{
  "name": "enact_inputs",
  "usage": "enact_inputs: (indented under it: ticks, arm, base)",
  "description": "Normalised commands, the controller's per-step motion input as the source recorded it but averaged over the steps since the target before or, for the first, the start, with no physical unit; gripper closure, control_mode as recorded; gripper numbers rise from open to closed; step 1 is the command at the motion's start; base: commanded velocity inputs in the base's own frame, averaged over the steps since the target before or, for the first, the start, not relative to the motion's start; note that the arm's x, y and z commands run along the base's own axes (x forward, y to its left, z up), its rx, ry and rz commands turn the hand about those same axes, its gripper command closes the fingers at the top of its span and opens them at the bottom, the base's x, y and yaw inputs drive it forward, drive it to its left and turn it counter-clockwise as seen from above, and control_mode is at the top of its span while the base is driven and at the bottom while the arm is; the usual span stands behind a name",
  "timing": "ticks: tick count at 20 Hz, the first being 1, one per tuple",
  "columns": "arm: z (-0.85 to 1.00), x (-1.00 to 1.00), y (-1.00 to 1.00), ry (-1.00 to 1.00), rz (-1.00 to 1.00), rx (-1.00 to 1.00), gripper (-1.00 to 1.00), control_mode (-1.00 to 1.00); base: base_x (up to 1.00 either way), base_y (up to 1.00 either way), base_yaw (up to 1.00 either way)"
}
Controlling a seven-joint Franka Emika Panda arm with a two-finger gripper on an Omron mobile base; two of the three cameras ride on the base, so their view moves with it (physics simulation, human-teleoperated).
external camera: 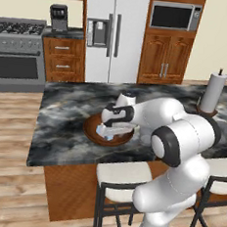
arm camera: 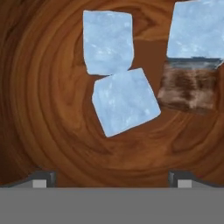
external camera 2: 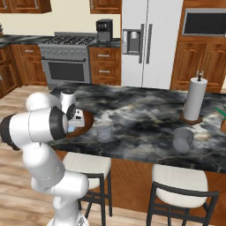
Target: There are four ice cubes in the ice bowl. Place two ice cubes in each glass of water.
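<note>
The ice bowl is a wide reddish-brown wooden bowl on the dark marble island near its front edge, partly hidden behind my arm in the right base view. My gripper hangs low inside it, pointing down. In the hand view three pale-blue ice cubes lie on the bowl floor: one in the middle, one touching it above, one at the upper right. My gripper is open, with nothing between its fingertips. Two glasses of water stand by the front edge: one just right of the bowl, the other further right.
A white paper-towel roll stands on a wooden base at the island's right, with a potted plant beyond it. Two stools sit under the island's front edge. Stove, fridge and cabinets line the far wall.
</note>
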Motion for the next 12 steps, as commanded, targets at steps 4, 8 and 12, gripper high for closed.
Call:
enact_inputs:
  ticks: [4, 8, 12]
  arm:
    - [-0.11, 0.16, 0.03, 0.01, 0.0, 0.0, -1.0, -1.0]
    - [-0.06, 0.25, 0.0, 0.0, 0.0, 0.01, -1.0, -1.0]
    - [-0.15, 0.2, 0.0, 0.0, 0.0, 0.0, -1.0, -1.0]
  base:
    - [0.0, 0.0, 0.0]
    - [0.0, 0.0, 0.0]
    - [0.0, 0.0, 0.0]
